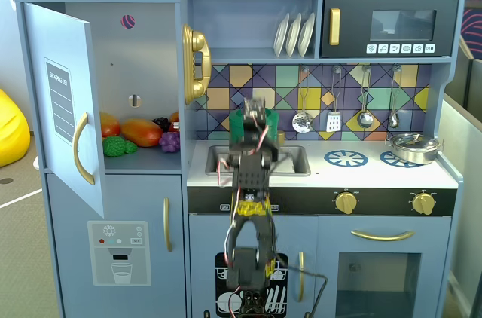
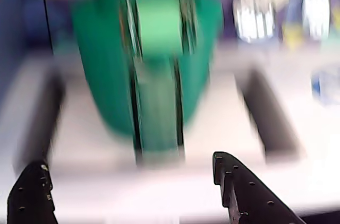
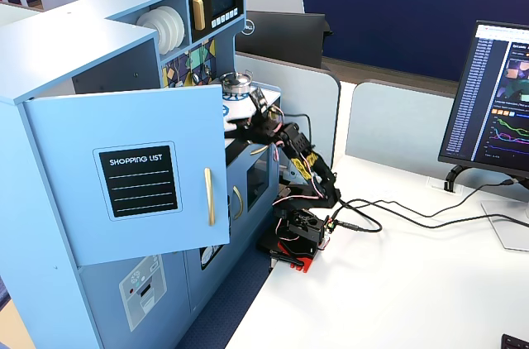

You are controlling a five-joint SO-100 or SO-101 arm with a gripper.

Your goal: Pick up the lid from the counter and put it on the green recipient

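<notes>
The green recipient (image 2: pixel 106 70) is a dark-green pot in the sink, and its ribbed strap handle (image 2: pixel 158 112) faces the wrist camera. In a fixed view it (image 1: pixel 238 126) shows partly behind the arm. My gripper (image 2: pixel 126 161) is open and empty, with its two black fingers wide apart, in front of the pot and apart from it. It also shows raised over the sink (image 1: pixel 254 109). The wrist view is blurred by motion. I cannot make out the lid in any view.
The sink (image 1: pixel 294 160) lies under the gripper. Blue burner rings (image 1: pixel 345 157) and a silver pot (image 1: pixel 413 146) are on the right. Utensils (image 1: pixel 334 118) hang on the back wall. The fridge door (image 1: pixel 64 99) stands open at the left with toy food (image 1: pixel 139 133) inside.
</notes>
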